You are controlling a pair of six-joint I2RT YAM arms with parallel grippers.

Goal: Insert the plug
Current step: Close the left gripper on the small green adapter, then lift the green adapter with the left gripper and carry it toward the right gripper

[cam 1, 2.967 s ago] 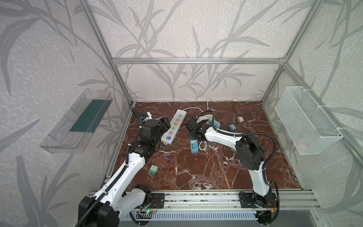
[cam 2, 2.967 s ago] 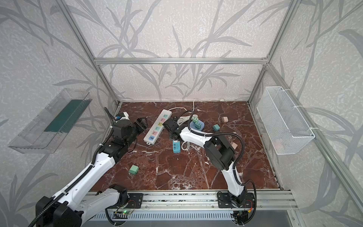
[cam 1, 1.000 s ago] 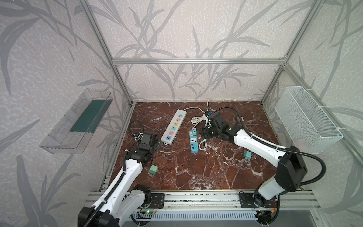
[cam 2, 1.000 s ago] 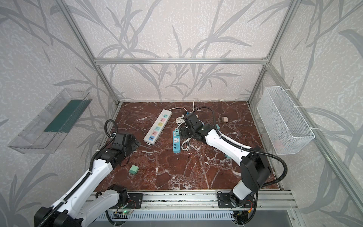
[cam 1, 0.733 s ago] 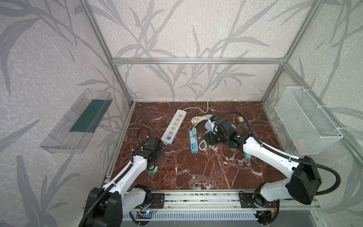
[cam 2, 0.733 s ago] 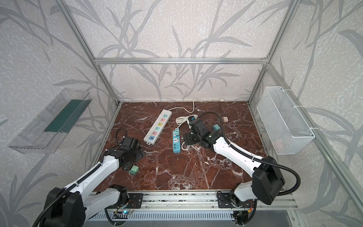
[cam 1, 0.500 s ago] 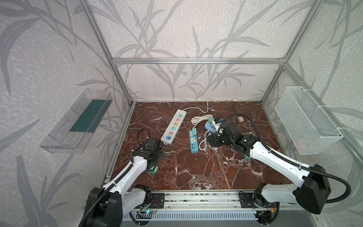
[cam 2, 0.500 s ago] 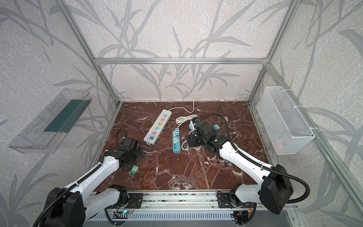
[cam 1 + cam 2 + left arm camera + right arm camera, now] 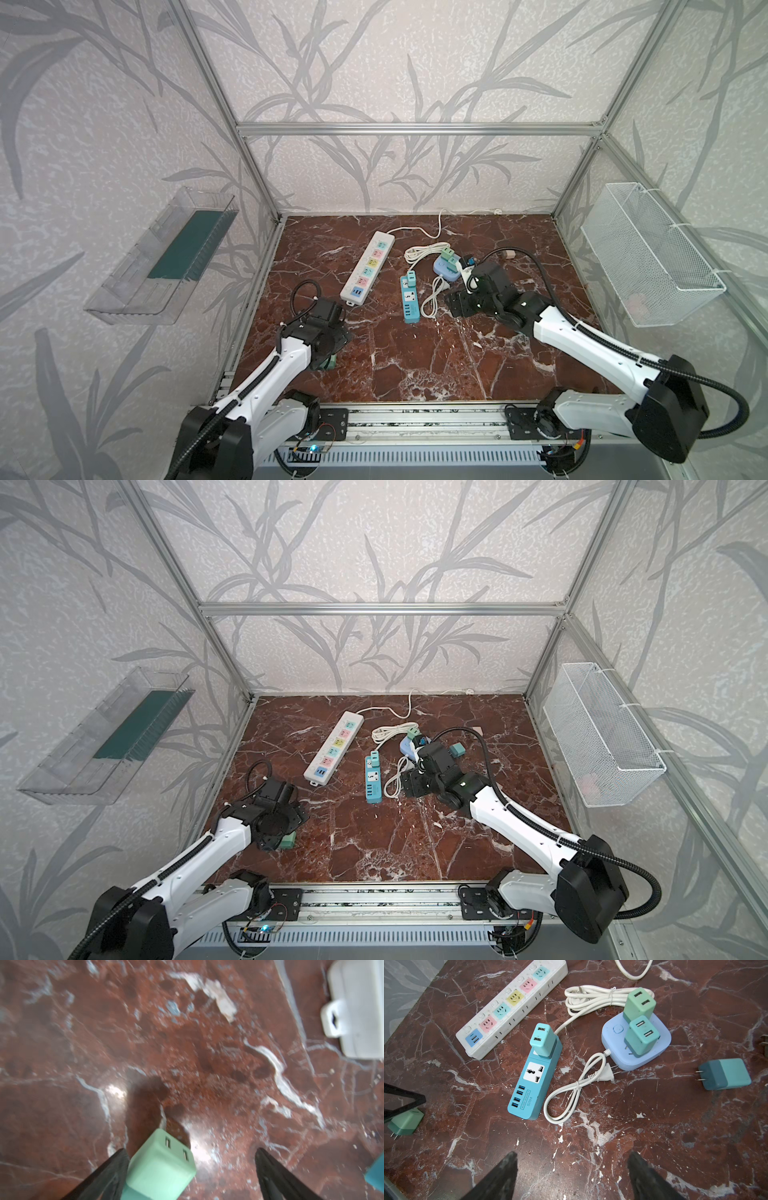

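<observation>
Hovering low at about 8 o'clock from the blue strip [image 9: 409,297], the left gripper [image 9: 191,1151] had its jaws wide apart. Green plug [image 9: 160,1165] lay on the floor [image 9: 415,357] between them, touching one finger [image 9: 112,1169]; other finger well clear. Not clamped. Its ports faced the left wrist camera. In both top views the wrist covered most of that plug and only a green edge showed.

Right gripper [image 9: 572,1154] was at 3 o'clock from the blue strip, close by, jaws apart too, nothing between them, bare floor under.

Blue strip lay near mid-floor, long axis running roughly 12 to 6. Teal plug [image 9: 543,1041] stood upright in its 12 o'clock end. White strip [image 9: 368,266] lay at its 10 o'clock, apart from it, far end leaning toward 1 o'clock. Hub [image 9: 636,1043] sat at 1 o'clock from the blue strip, two plugs [image 9: 638,1004] upright in it, side by side. Cord [image 9: 571,1095] looped between blue strip and hub, its pronged end just beside the hub. Loose plug [image 9: 724,1074] lay on its side at 2 o'clock, past the hub, prongs toward it.
</observation>
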